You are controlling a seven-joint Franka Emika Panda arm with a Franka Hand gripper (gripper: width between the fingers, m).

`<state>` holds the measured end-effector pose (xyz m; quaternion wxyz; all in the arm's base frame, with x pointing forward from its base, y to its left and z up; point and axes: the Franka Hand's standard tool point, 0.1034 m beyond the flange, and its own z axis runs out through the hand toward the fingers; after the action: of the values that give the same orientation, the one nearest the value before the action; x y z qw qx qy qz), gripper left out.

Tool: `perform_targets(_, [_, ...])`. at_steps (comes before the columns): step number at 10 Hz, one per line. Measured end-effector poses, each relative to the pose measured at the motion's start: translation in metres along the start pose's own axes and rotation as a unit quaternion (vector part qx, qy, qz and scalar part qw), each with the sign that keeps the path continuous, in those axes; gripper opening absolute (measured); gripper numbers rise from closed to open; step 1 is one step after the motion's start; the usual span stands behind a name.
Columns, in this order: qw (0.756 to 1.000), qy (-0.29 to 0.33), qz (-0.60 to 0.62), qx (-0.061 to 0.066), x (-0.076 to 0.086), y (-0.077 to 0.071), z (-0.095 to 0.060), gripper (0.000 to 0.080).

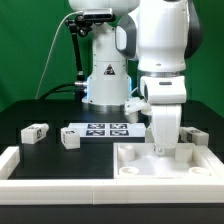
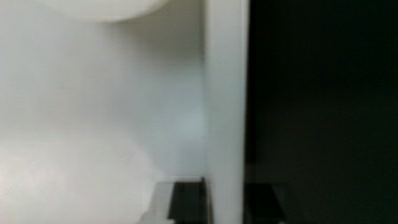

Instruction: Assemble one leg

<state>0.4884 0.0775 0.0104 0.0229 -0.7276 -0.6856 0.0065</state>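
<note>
Hanging over the large white piece (image 1: pixel 135 168) at lower right, the end effector (image 1: pixel 161 147), nearly closed, seems to be positioning it; a leg (image 1: pixel 70 137) at centre left needs grasping next.

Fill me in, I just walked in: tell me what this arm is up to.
The arm is partway through putting furniture together. Its gripper is down at the large white square piece, at the exterior view's right. The wrist view shows white surface up close and a dark area at right, so I cannot tell whether the fingers hold anything. The far-left leg and the second leg lie loose on the black table, the second just beside the marker board.
</note>
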Motion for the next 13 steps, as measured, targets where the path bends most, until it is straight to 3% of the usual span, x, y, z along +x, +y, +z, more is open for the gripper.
perform_targets(2, [1.000, 0.000, 0.001, 0.000, 0.000, 0.000, 0.000, 0.0358])
perform_targets(3, [1.000, 0.000, 0.001, 0.000, -0.001, 0.000, 0.000, 0.0358])
perform_targets(4, [1.000, 0.000, 0.001, 0.000, -0.001, 0.000, 0.000, 0.0540])
perform_targets(5, [1.000, 0.000, 0.001, 0.000, -0.001, 0.000, 0.000, 0.0615])
perform_targets(10, [1.000, 0.000, 0.003, 0.000, -0.001, 0.000, -0.001, 0.0649])
perform_targets(13, [0.999, -0.005, 0.041, -0.028, 0.021, -0.005, -0.041, 0.0649])
